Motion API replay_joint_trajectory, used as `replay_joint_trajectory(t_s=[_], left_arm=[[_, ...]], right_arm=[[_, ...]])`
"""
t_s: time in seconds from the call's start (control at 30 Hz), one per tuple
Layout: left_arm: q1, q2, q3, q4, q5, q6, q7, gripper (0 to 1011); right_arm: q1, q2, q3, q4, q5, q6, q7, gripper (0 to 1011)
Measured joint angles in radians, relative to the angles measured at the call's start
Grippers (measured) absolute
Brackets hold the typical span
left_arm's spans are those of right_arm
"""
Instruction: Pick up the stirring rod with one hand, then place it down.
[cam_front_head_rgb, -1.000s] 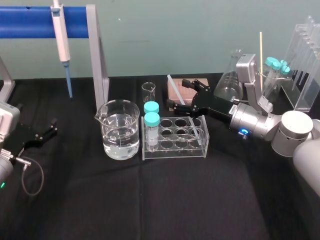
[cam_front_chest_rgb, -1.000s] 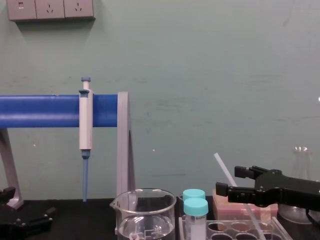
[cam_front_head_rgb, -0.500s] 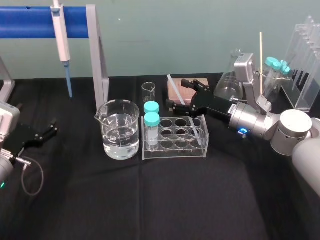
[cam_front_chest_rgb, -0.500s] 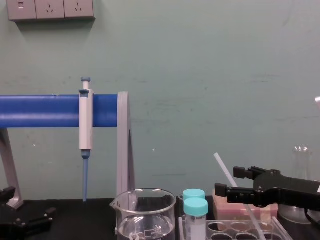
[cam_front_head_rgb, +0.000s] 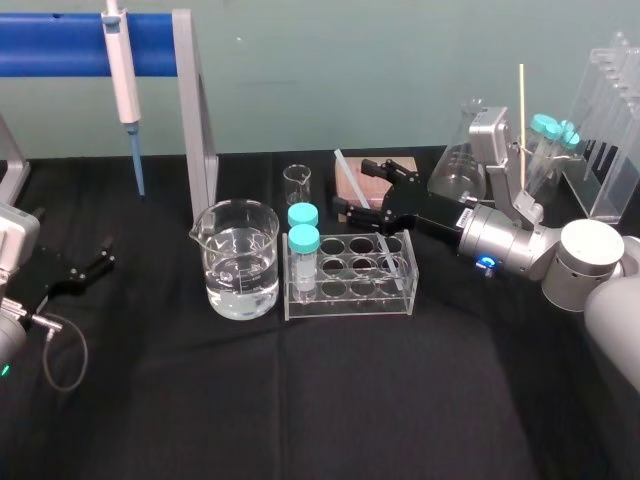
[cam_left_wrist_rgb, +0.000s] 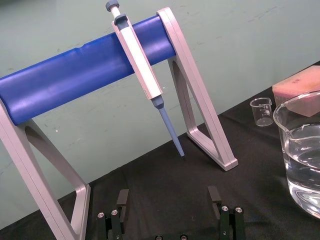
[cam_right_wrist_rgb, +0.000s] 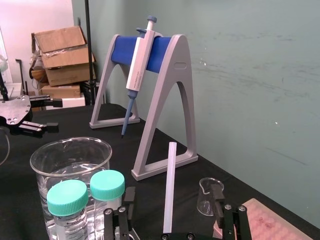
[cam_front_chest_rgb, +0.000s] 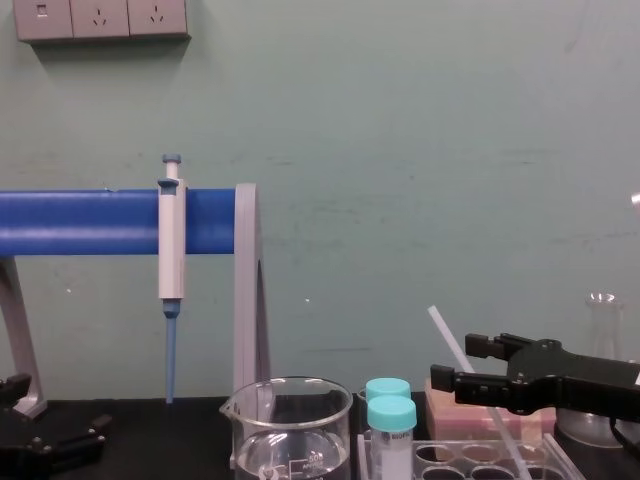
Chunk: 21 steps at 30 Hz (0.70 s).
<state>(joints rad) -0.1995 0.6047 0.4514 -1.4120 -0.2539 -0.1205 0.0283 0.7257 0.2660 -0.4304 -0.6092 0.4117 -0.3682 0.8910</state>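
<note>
Right hand (cam_front_head_rgb: 358, 188), black and angular, gapes wide around the thin translucent stirring rod (cam_right_wrist_rgb: 170, 185).

We find no writing we can actually read; a small white sticker (cam_front_head_rgb: 467, 216) on the body of the right gripper (cam_front_head_rgb: 355, 187) carries print too fine to make out. The label (cam_front_chest_rgb: 392, 436) on the front capped vial (cam_front_chest_rgb: 391, 412) shows dark lettering we cannot decipher; the printed marks on the beaker (cam_front_chest_rgb: 290, 445) are likewise illegible.
</note>
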Motion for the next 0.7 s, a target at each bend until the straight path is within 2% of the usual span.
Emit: replay_joint_trajectory(t_s=[0.13,0.17,0.27,0.3,0.4,0.57,0.7], left_arm=[[0.000,0.000,0.000,0.000,0.000,0.000,0.000,1000],[0.000,0.000,0.000,0.000,0.000,0.000,0.000,1000],[0.000,0.000,0.000,0.000,0.000,0.000,0.000,1000],[0.000,0.000,0.000,0.000,0.000,0.000,0.000,1000],[0.000,0.000,0.000,0.000,0.000,0.000,0.000,1000],[0.000,0.000,0.000,0.000,0.000,0.000,0.000,1000],[0.000,0.000,0.000,0.000,0.000,0.000,0.000,1000]], right_arm=[[0.000,0.000,0.000,0.000,0.000,0.000,0.000,865],[0.000,0.000,0.000,0.000,0.000,0.000,0.000,805],[-0.001,0.000,0.000,0.000,0.000,0.000,0.000,751],[-0.001,0.000,0.000,0.000,0.000,0.000,0.000,695],[-0.001,0.000,0.000,-0.001,0.000,0.000,0.000,633],[-0.001,0.000,0.000,0.000,0.000,0.000,0.000,431],[-0.001,0.000,0.000,-0.001,0.000,0.000,0.000,334]])
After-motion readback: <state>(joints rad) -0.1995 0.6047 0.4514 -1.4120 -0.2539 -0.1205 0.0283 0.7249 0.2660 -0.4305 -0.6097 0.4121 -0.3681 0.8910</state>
